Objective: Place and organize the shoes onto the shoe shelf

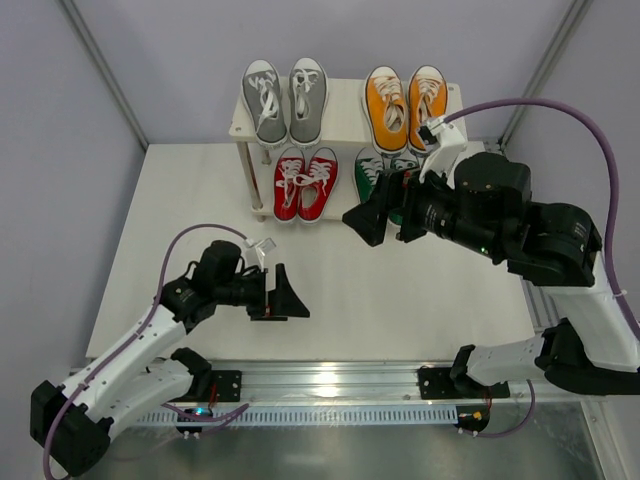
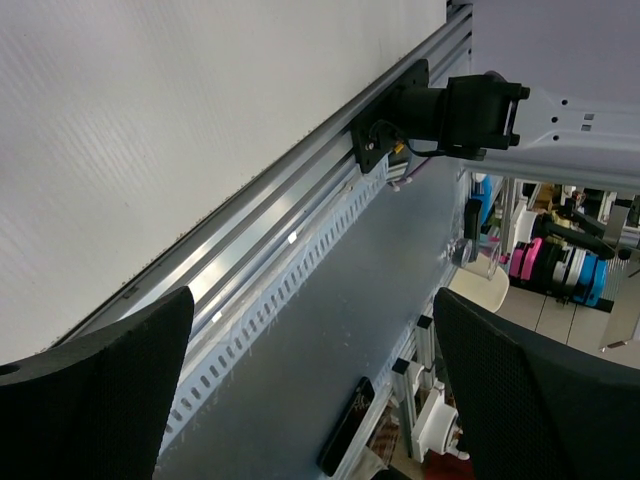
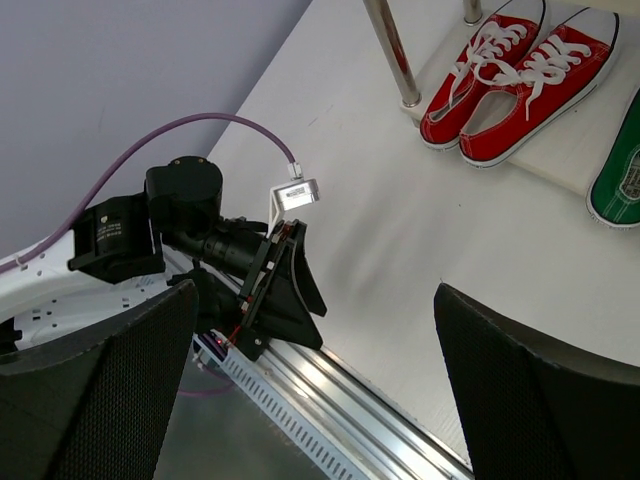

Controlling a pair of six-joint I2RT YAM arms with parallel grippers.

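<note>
Standing on the upper tier: grey canvas sneakers with white laces (image 1: 285, 100) at left and orange canvas sneakers (image 1: 406, 108) at right, atop the small pale-board shoe shelf with thin metal legs (image 1: 345, 108).
Lower tier: red canvas sneakers (image 1: 305, 184) at left; green canvas sneakers (image 1: 372, 172) at right, partly hidden behind the right arm.
Right gripper (image 1: 385, 215): high above the table, jaws spread, holding nothing.
Left gripper (image 1: 288, 293): above the white table (image 1: 190, 190), well apart from the shelf, jaws spread and empty.

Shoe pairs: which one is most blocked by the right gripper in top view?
The green pair, behind the right gripper; grey and red pairs show fully, orange nearly so.
</note>
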